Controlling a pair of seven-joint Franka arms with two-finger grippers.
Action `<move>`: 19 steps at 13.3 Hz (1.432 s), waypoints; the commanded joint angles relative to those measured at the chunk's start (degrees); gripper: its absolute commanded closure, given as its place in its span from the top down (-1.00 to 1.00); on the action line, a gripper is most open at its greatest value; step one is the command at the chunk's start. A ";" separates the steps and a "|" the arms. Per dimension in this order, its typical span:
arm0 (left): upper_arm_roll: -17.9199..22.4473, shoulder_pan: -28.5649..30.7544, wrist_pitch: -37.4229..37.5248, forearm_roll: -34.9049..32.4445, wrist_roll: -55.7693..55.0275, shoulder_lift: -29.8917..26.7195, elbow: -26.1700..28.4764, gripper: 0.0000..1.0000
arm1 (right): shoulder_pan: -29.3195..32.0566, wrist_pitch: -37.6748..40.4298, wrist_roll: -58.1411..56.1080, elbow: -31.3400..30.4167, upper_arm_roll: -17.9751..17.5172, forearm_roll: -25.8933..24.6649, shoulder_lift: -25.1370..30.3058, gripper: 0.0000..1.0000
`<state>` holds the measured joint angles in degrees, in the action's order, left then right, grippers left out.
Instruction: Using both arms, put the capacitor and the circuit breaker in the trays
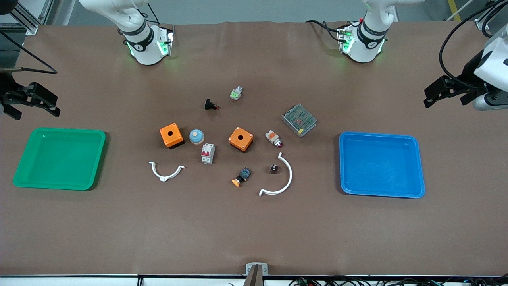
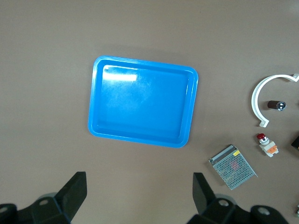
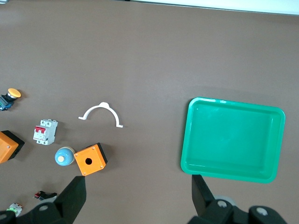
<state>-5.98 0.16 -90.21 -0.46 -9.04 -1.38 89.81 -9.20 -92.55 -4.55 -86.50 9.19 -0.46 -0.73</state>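
Observation:
The capacitor [image 1: 274, 168], a tiny dark cylinder, lies on the table inside the curve of a white arc clip; it also shows in the left wrist view [image 2: 276, 105]. The circuit breaker [image 1: 207, 153], a white block with red levers, lies between the two orange boxes, nearer the front camera; it also shows in the right wrist view [image 3: 45, 132]. My left gripper [image 1: 428, 97] is open and empty, up in the air beside the blue tray [image 1: 381, 165], which the left wrist view [image 2: 142, 100] shows whole. My right gripper [image 1: 53, 104] is open and empty, above the table beside the green tray [image 1: 59, 159].
Two orange boxes [image 1: 171, 135] [image 1: 241, 139], a blue dome [image 1: 196, 136], two white arc clips [image 1: 166, 171] [image 1: 279, 178], a metal mesh box [image 1: 299, 120], a white-orange part [image 1: 273, 138], an orange-capped button [image 1: 241, 177] and a black red-tipped part [image 1: 211, 105] crowd the table's middle.

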 commanded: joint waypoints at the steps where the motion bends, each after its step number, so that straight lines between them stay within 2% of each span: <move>1: -0.35 0.11 0.30 0.03 0.60 0.59 -1.30 1.00 | 0.15 0.36 0.95 1.42 0.13 0.73 -0.94 1.00; 5: -0.35 -0.60 0.13 -0.06 0.87 1.99 -2.35 1.00 | 0.76 0.44 0.77 1.42 -0.13 0.73 -0.94 1.00; 7: -0.26 -0.51 0.30 -0.06 1.39 4.44 -4.99 1.00 | 3.56 0.45 0.94 1.51 -3.54 0.64 -0.94 1.00; 10: -0.87 -2.43 -0.92 0.11 0.52 9.18 -5.08 1.00 | 6.20 0.45 0.86 1.51 -6.02 0.73 -0.94 1.00; 12: -0.96 -4.98 -5.91 -0.06 0.34 12.79 -5.08 1.00 | 8.05 0.45 0.86 1.60 -8.03 0.73 -0.94 1.00; 14: -0.96 -7.70 -9.62 -0.06 -0.18 16.39 -4.82 1.00 | 8.23 0.53 0.86 1.68 -8.40 0.73 -0.94 1.00; 16: -0.88 -10.16 -13.30 -0.06 -3.25 19.47 -4.73 1.00 | 9.11 0.53 0.68 1.68 -8.83 0.73 -0.94 1.00; 18: -0.96 -12.89 -15.42 0.02 -7.46 22.37 -4.82 1.00 | 11.30 0.53 0.94 1.86 -11.46 0.73 -1.03 1.00; 19: -0.96 -14.21 -15.95 0.03 -9.57 23.95 -4.91 1.00 | 10.70 0.53 0.86 1.86 -11.65 0.64 -0.94 1.00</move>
<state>-7.05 -12.12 -105.62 -0.47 -15.50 19.97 86.69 -0.33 -92.58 -4.32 -86.19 0.06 -0.46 -0.97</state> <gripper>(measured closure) 0.000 0.000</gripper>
